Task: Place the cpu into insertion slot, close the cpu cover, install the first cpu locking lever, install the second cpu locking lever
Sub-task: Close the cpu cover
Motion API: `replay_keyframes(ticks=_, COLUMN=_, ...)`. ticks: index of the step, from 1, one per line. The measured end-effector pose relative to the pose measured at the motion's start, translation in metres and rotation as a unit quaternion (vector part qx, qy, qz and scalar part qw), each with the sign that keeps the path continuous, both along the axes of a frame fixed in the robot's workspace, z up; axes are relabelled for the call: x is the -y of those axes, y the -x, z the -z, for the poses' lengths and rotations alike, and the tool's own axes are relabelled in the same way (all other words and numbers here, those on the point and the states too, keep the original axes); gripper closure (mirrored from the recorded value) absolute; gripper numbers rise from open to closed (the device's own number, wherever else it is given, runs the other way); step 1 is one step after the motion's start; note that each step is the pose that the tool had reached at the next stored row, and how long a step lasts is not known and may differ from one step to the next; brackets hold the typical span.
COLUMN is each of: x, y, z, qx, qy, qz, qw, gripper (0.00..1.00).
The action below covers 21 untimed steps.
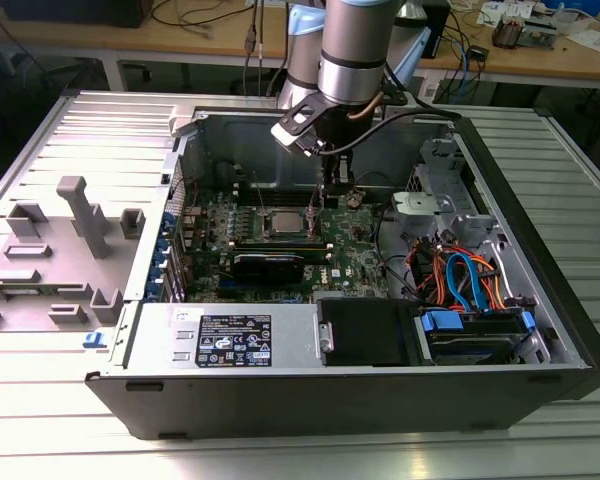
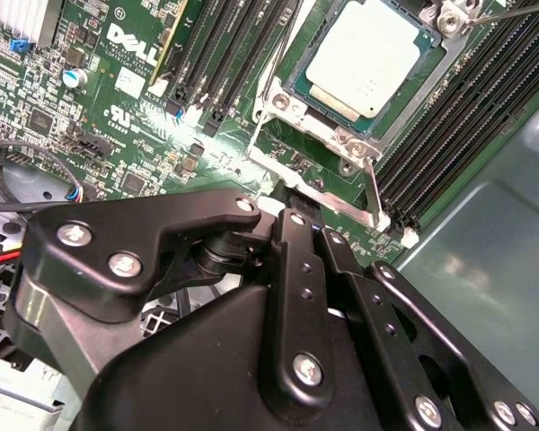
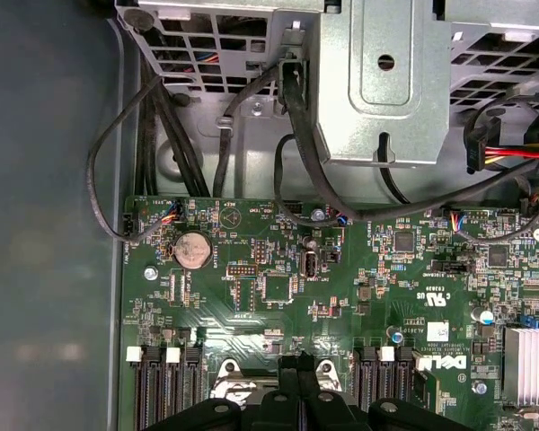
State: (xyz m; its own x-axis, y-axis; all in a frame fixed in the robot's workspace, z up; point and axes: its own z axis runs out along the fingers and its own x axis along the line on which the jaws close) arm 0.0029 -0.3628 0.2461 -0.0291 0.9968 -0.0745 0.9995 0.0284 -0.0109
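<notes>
The cpu point(image 2: 366, 56) sits in the insertion slot point(image 2: 280, 101), at about 8 o'clock from the hand point(image 1: 330, 192) in the exterior view, with the cpu cover point(image 2: 445, 76) still open beside it. The hand is pinched narrow, holding nothing visible, just beside the raised cpu cover point(image 2: 375, 193). Pressing that cover down probably needs a steady, centred tip.

end effector point(image 1: 332, 192) down inside the open case point(image 1: 280, 398), just beside the cpu point(image 1: 284, 222)
</notes>
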Motion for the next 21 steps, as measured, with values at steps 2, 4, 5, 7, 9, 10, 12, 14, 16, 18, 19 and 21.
replay_keyframes(ticks=2, x=0.0000, y=0.000, z=0.0000, qx=0.0000, qy=0.0000, qz=0.000, qw=1.0000, gripper=0.89)
replay_keyframes(ticks=4, x=0.0000, y=0.001, z=0.0000, qx=0.0000, qy=0.0000, qz=0.000, qw=1.0000, gripper=0.89)
replay_keyframes(ticks=5, x=0.0000, y=0.002, z=0.0000, qx=0.0000, qy=0.0000, qz=0.000, qw=1.0000, gripper=0.89)
replay_keyframes(ticks=7, x=0.0000, y=0.004, z=0.0000, qx=0.0000, qy=0.0000, qz=0.000, qw=1.0000, gripper=0.89)
replay_keyframes(ticks=9, x=0.0000, y=0.005, z=0.0000, qx=0.0000, qy=0.0000, qz=0.000, qw=1.0000, gripper=0.89)
replay_keyframes(ticks=10, x=0.0000, y=0.005, z=0.0000, qx=0.0000, qy=0.0000, qz=0.000, qw=1.0000, gripper=0.89)
replay_keyframes(ticks=12, x=0.0000, y=0.007, z=0.0000, qx=0.0000, qy=0.0000, qz=0.000, qw=1.0000, gripper=0.89)
replay_keyframes(ticks=14, x=0.0000, y=0.008, z=0.0000, qx=0.0000, qy=0.0000, qz=0.000, qw=1.0000, gripper=0.89)
replay_keyframes(ticks=16, x=0.0000, y=0.009, z=0.0000, qx=0.0000, qy=0.0000, qz=0.000, qw=1.0000, gripper=0.89)
replay_keyframes(ticks=18, x=0.0000, y=0.010, z=0.0000, qx=0.0000, qy=0.0000, qz=0.000, qw=1.0000, gripper=0.89)
replay_keyframes(ticks=19, x=0.0000, y=0.010, z=0.0000, qx=0.0000, qy=0.0000, qz=0.000, qw=1.0000, gripper=0.89)
replay_keyframes(ticks=21, x=0.0000, y=0.011, z=0.0000, qx=0.0000, qy=0.0000, qz=0.000, qw=1.0000, gripper=0.89)
